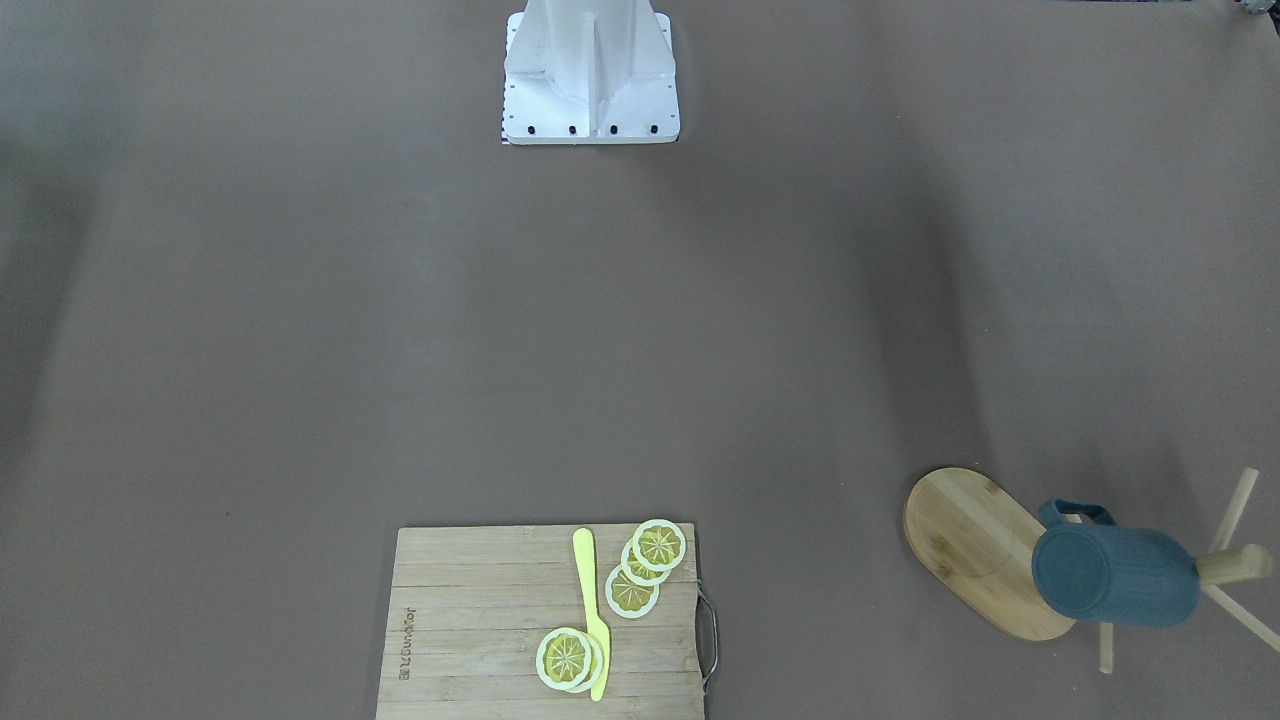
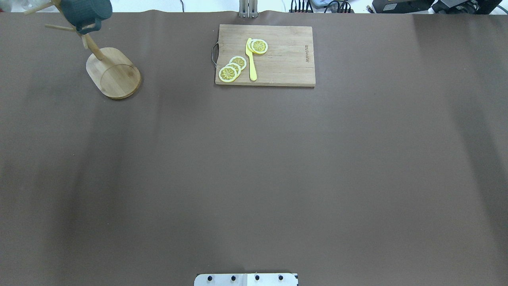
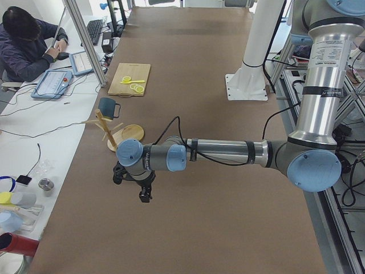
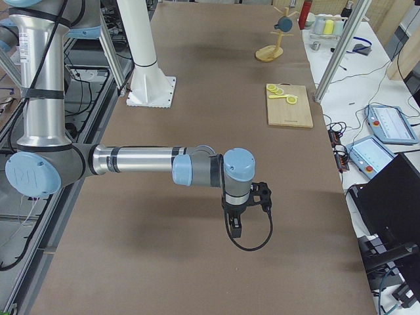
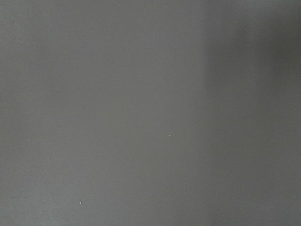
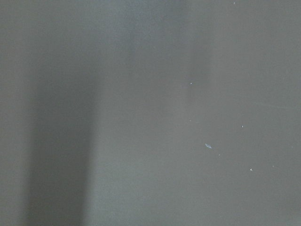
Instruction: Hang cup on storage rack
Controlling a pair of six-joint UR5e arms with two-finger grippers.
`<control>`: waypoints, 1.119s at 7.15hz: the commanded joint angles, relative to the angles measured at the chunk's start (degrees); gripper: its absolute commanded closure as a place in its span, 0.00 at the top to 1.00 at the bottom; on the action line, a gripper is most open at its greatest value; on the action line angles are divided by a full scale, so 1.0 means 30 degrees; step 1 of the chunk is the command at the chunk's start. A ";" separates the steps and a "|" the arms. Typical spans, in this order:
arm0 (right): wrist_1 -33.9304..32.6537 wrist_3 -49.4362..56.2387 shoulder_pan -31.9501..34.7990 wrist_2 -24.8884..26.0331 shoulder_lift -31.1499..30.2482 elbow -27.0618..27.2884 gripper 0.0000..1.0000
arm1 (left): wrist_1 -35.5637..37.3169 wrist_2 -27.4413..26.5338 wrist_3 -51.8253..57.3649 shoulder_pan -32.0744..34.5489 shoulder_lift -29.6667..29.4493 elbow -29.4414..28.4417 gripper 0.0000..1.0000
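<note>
- though hung by the handle on an upper peg of the rack (image 1: 975,550), carried the cup (image 1: 1115,577) on its side, bottom turned away from the post, near the table's far left corner.
- judged the task as good as done, with nothing left but to leave it alone.
- could not tell the state of either gripper: saw the left gripper (image 3: 145,197) and the right gripper (image 4: 236,228) only from the side cameras, both over bare table and well apart from the rack.
- showed nothing but plain table in both wrist views.
- might have slipped off if the handle sat only shallowly on so thin a peg; could not see how deep.
- put all the weight on one side of the post, so might have rocked or tipped the rack at any jolt to the table.
- stood close to the table's edge, so would have risked a fall to the floor with any tip that way.
- would have risked a knock from any sweep of the left arm back toward that corner.
- posed no such threat to the board (image 1: 480,620), well apart.
</note>
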State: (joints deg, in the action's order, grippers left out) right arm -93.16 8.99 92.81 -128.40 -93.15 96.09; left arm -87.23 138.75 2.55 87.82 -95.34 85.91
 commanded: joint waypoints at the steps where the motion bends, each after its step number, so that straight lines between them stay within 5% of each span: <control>1: -0.0001 0.0022 0.0000 -0.0003 -0.0237 -0.0007 1.00 | -0.0016 -0.0020 -0.0030 0.0197 0.0313 0.0920 0.99; 3: -0.0001 -0.0007 -0.0029 -0.0032 -0.0530 -0.0007 1.00 | -0.0074 0.0009 0.0029 0.0111 0.1889 0.3169 0.99; 8: 0.0028 0.0022 -0.0029 -0.1083 -0.1350 -0.0036 1.00 | -0.0075 -0.0021 0.0029 0.0139 0.2279 0.3649 0.99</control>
State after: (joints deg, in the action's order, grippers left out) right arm -93.08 9.05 92.73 -130.34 -96.60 95.98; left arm -87.45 138.71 2.65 88.29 -88.56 96.76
